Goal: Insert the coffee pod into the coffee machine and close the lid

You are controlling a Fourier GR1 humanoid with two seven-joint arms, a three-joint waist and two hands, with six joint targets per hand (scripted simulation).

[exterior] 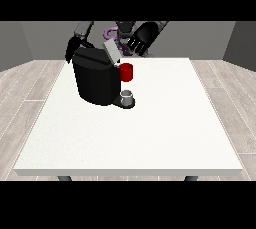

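Observation:
A black coffee machine [93, 79] stands on the white table [150, 133] at the left back. Its grey lid [111, 51] is tilted up and open. The red coffee pod shows at the machine's front, and a small grey cup [128, 96] sits on its drip base below. The hand at the view's right [140, 40] hovers just right of the raised lid, fingers hanging relaxed. The hand at the view's left [71, 50] is mostly visible at the machine's back left corner.
The table's wide front and right parts lie bare of objects. Wooden floor surrounds the table. The robot's torso [117, 30] stands behind the machine at the far edge.

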